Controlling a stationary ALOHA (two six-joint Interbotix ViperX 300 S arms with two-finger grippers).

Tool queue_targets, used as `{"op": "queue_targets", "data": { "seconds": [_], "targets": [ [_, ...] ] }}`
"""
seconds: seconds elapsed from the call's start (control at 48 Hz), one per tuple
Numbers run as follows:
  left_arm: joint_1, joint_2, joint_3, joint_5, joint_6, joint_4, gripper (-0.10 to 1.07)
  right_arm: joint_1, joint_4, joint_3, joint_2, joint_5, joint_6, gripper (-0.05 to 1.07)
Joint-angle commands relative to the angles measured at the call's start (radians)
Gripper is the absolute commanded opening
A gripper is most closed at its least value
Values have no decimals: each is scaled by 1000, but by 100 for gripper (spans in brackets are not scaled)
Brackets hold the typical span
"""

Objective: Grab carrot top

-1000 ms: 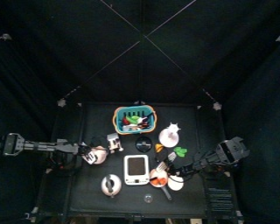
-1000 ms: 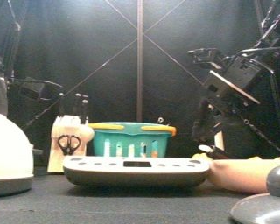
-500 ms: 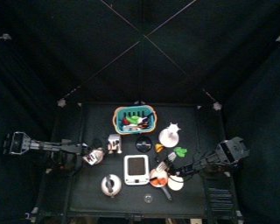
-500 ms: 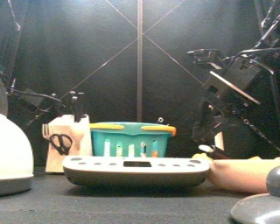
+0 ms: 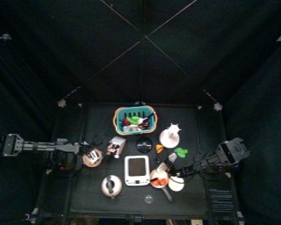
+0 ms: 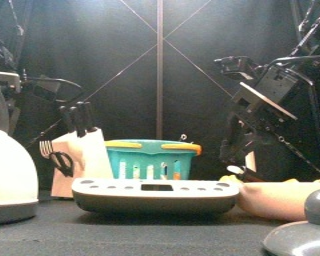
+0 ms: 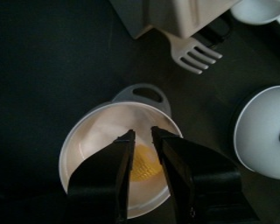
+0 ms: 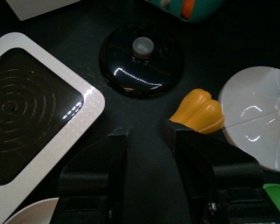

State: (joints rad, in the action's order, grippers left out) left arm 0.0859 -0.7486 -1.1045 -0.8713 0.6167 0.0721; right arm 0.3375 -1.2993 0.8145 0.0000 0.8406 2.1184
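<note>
Carrot top (image 5: 182, 154) taken to be the green tuft at 3 o'clock on the counter (image 5: 78, 202), just beside the white dish (image 5: 170, 136). Noted an orange body (image 5: 161, 182) at 5 o'clock; could not tell whether joined to the tuft, with the right arm lying across the gap between them.

Found the right hand (image 8: 150, 136) parked exactly as a second before, near the tuft: jaws spread, nothing between them, pointing down at bare counter between the scale (image 8: 31, 96) and the dish, with the black lid (image 8: 143, 61) beyond. Saw only a sliver of green at the edge of that wrist view, so not lined up on the tuft.

Traced all the change to the left hand (image 6: 80, 115). Had lifted since a second ago, now showing in the front view above the utensil block (image 6: 69, 160), and had drawn slightly back toward 9 o'clock. Jaws apart and empty, though narrower than before, hanging over a white bowl (image 7: 101, 131) near a fork (image 7: 199, 57).

Judged the left arm to be clearing away, well apart from the carrot. Reckoned the grab not yet begun, and the right hand the nearer candidate, needing a shift toward 3 o'clock.
</note>
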Motion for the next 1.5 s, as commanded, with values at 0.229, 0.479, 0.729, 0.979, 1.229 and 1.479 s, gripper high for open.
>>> {"op": "queue_targets", "data": {
  "seconds": [0.229,0.479,0.729,0.979,1.229,1.479],
  "targets": [
    [-64,-8,-80,41,-2,-123,83,-12,-8,-25,0,-11,2,75],
    [-67,0,-115,97,-20,-115,83,-20,-9,-26,2,-11,2,75],
    [-66,3,-155,161,-18,-120,84,-31,-9,-34,12,-21,2,75],
    [-35,138,-133,199,-20,-120,84,-41,-20,-35,18,-44,2,75],
    [0,144,-130,156,-20,-117,78,-41,-20,-38,21,-52,2,75],
    [-6,41,-63,107,-20,-94,72,-41,-20,-38,21,-52,0,75]
  ]
}}
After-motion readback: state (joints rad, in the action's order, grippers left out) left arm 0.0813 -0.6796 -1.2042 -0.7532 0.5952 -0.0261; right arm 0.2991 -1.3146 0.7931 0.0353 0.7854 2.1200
